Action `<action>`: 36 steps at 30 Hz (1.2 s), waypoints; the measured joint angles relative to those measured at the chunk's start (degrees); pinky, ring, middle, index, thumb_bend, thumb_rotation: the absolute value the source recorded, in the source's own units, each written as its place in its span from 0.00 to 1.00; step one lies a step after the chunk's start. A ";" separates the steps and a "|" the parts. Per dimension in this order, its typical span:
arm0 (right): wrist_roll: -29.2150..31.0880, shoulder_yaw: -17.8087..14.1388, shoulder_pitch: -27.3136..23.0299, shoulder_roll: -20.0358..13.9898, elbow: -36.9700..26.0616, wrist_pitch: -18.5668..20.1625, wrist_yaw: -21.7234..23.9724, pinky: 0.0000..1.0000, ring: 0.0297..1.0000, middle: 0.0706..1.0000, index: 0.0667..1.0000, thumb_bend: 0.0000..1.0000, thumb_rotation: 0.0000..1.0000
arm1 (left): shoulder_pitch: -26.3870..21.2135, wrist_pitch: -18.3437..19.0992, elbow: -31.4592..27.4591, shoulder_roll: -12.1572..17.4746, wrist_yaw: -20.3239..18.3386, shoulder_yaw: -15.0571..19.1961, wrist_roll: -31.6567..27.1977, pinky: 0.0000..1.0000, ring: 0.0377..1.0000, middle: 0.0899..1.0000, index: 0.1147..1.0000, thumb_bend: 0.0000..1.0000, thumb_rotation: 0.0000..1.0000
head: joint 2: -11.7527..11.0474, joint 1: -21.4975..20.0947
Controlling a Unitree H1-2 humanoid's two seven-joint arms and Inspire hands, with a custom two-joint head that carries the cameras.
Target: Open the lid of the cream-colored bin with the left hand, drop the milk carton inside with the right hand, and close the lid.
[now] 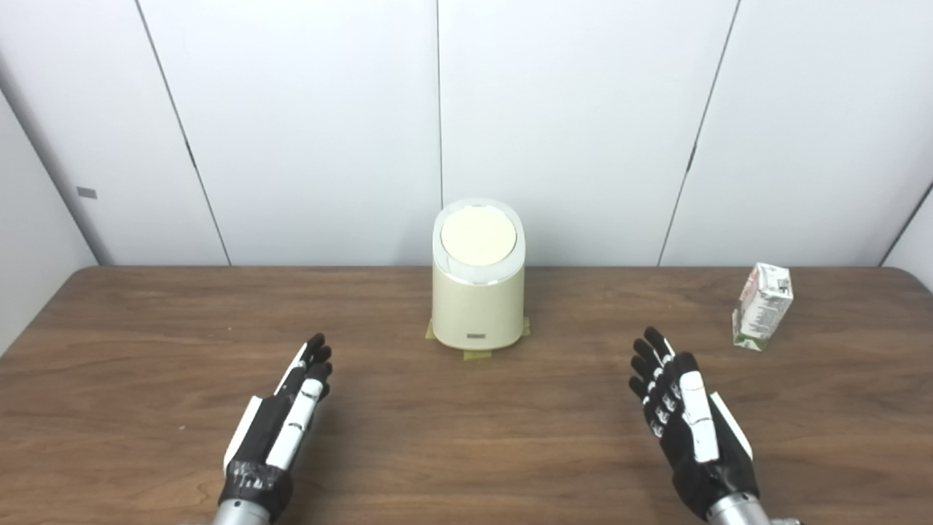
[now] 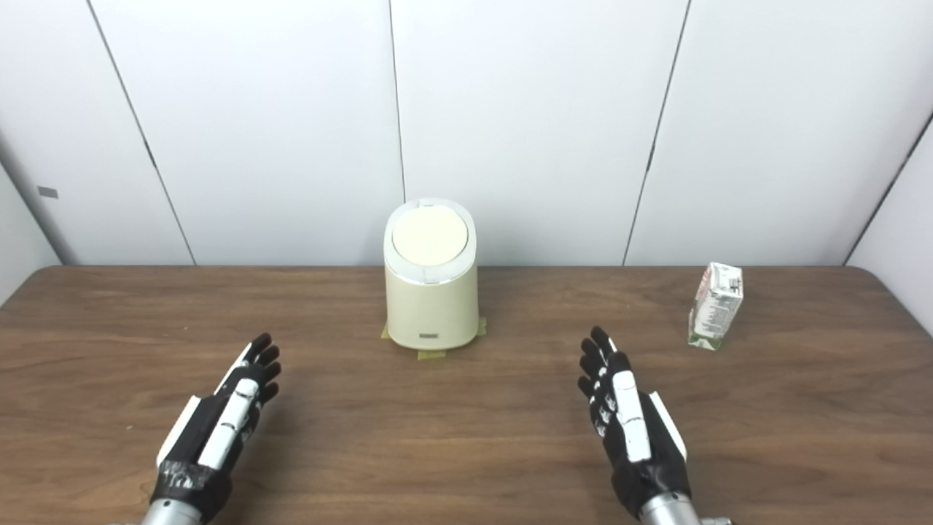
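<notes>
The cream-colored bin (image 1: 477, 306) stands at the middle back of the wooden table, its round lid (image 1: 478, 237) shut. The white milk carton (image 1: 762, 306) stands upright at the right, apart from everything. My left hand (image 1: 284, 419) lies open and empty at the front left, fingers stretched toward the bin. My right hand (image 1: 685, 412) lies open and empty at the front right, short of the carton and to its left. The bin also shows in the right eye view (image 2: 431, 302), as does the carton (image 2: 716, 305).
The bin stands on tape marks (image 1: 477, 355) on the table (image 1: 466, 437). White wall panels (image 1: 437, 109) rise right behind the table's back edge.
</notes>
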 measured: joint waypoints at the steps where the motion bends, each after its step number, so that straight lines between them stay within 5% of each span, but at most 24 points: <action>1: 0.12 0.01 0.00 0.00 0.00 0.00 0.00 1.00 1.00 0.98 1.00 0.63 0.98 | 0.00 0.25 -0.01 0.00 0.00 -0.01 0.02 0.98 0.99 0.98 1.00 0.50 0.80 | 0.00 0.00; 17: 0.18 0.12 -0.11 0.00 0.00 -0.01 -0.02 1.00 1.00 0.99 1.00 0.64 0.99 | -0.08 0.39 0.00 0.00 0.00 0.03 0.23 0.97 0.98 0.98 0.99 0.53 0.79 | -0.17 -0.09; 23: -0.09 0.37 -0.55 -0.11 0.12 -0.02 -0.02 1.00 1.00 0.99 1.00 0.65 0.99 | -1.69 3.57 -1.29 1.62 -0.02 -0.92 2.70 0.98 0.98 0.98 1.00 0.58 0.74 | -0.53 0.79; 29: -0.69 0.61 -1.37 -0.02 1.56 -0.05 -0.01 1.00 1.00 0.99 1.00 0.66 0.98 | -11.08 7.71 -2.79 5.98 -0.88 -1.63 3.57 0.93 0.95 0.96 1.00 0.64 0.56 | -0.97 0.70; 36: -0.71 0.48 -1.70 0.11 1.75 -0.11 0.00 1.00 1.00 0.99 1.00 0.65 0.99 | -28.01 12.40 -0.71 10.76 -2.68 -6.08 9.02 0.90 0.92 0.94 0.98 0.72 0.50 | -1.14 0.70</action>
